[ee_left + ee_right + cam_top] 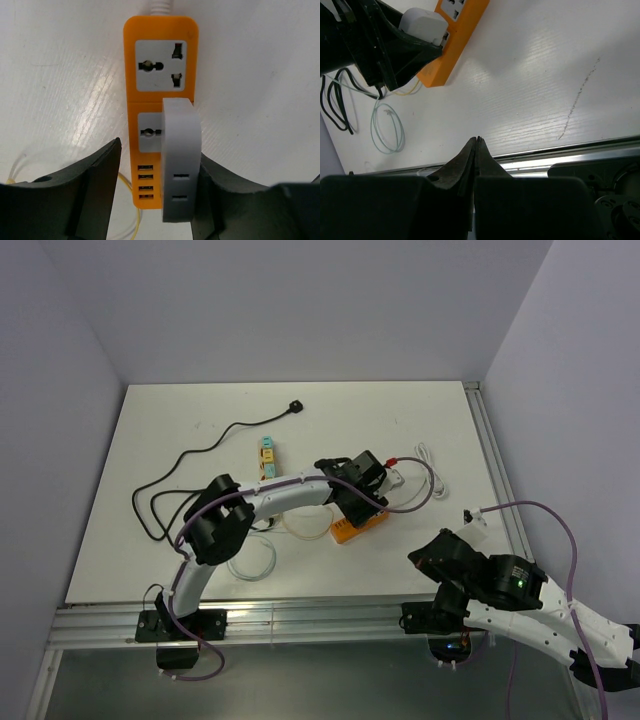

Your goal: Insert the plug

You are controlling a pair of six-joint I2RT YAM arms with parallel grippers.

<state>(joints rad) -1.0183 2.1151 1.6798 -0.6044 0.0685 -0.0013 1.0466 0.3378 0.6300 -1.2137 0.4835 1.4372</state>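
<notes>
An orange power strip [358,528] lies at the table's middle; it also shows in the left wrist view [160,55] and the right wrist view [455,30]. A grey-white plug adapter [181,160] sits over the strip's lower socket, shifted toward the strip's right edge; the right wrist view [422,22] shows it too. My left gripper [159,167] straddles plug and strip, open: the right finger [235,200] rests against the plug, the left finger [90,190] stands apart. My right gripper [477,140] is shut and empty above the table's front edge, at the lower right in the top view [432,552].
A black cable with a plug [295,406] runs across the left half. A small yellow and teal strip [267,455] lies left of the left gripper. A white cable [430,465] lies to the right. A clear cable coil [250,560] lies near the front rail [320,612].
</notes>
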